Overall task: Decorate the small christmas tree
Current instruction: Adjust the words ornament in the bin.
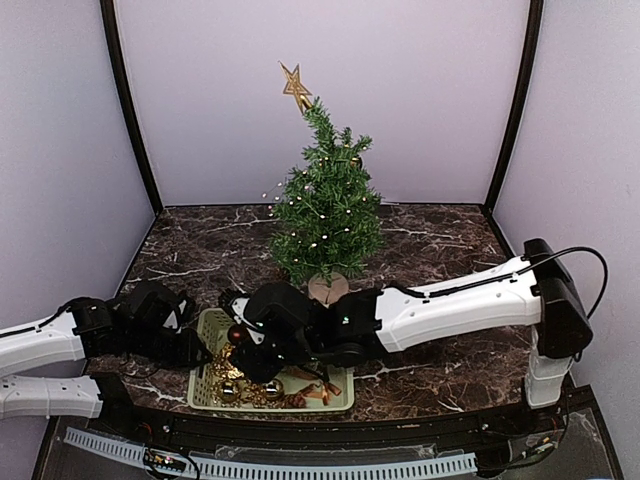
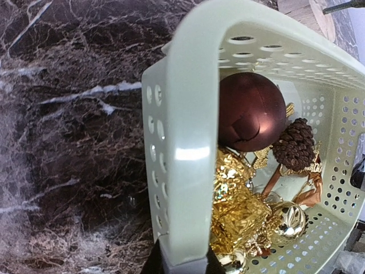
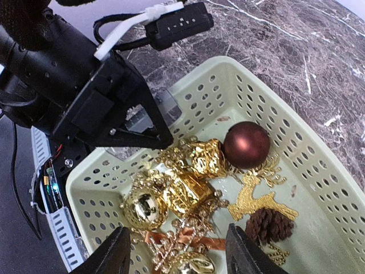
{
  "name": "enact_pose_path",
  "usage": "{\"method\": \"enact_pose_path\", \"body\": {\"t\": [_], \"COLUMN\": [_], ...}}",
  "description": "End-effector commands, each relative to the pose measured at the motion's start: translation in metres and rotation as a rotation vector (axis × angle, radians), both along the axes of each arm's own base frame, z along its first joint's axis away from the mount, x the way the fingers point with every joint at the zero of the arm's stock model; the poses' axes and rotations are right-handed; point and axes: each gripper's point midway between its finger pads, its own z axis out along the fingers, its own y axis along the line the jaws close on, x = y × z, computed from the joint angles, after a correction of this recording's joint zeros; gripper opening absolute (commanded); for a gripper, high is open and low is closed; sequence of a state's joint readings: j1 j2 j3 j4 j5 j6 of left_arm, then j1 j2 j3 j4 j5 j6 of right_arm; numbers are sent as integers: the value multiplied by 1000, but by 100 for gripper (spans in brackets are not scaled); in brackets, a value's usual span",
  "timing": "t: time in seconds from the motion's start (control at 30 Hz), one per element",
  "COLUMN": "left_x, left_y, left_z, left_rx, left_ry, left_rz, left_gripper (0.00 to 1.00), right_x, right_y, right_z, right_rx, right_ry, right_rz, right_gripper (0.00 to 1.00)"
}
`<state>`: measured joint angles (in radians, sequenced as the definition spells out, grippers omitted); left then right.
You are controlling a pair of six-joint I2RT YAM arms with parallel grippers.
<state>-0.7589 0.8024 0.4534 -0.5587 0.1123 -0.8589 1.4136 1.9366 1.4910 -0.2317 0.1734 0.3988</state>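
Observation:
The small christmas tree [image 1: 325, 215] stands upright at the back centre on its wooden base [image 1: 328, 287], with a gold star [image 1: 296, 85] on top and small lights in its branches. In front of it sits a pale green basket [image 1: 343, 401] of ornaments. My left gripper [image 2: 182, 261] is shut on the basket's left rim [image 2: 185, 114]. My right gripper [image 3: 179, 251] hovers open over the ornaments, holding nothing. Under it lie a gold ball [image 3: 144, 207], gold gift boxes [image 3: 185, 191], a maroon ball [image 3: 246, 144], a gold reindeer [image 3: 254, 197] and a pinecone [image 3: 268, 224].
The basket sits at the near edge of the dark marble table [image 1: 200, 245], just in front of the tree's base. The right arm [image 1: 450, 305] reaches across from the right, over the table. Walls close the back and sides.

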Motion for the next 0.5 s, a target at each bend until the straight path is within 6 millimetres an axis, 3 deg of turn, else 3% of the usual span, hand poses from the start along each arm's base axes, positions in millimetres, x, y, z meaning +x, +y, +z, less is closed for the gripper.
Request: {"method": "enact_pose_path", "body": {"t": [0.0, 0.23, 0.47], "left_x": [16, 21, 19], "left_y": [-10, -13, -19], "left_z": [18, 26, 32], "left_rx": [-30, 17, 54], "left_ry": [-127, -166, -174], "left_rz": [-60, -118, -150], "left_gripper": [4, 4, 5], "right_x": [3, -6, -4], "right_y": [27, 59, 58], "right_z": [8, -14, -51], "right_rx": [62, 74, -26], "right_ry": [-13, 50, 56], "right_rz": [33, 114, 103], "right_gripper": [57, 56, 57]}}
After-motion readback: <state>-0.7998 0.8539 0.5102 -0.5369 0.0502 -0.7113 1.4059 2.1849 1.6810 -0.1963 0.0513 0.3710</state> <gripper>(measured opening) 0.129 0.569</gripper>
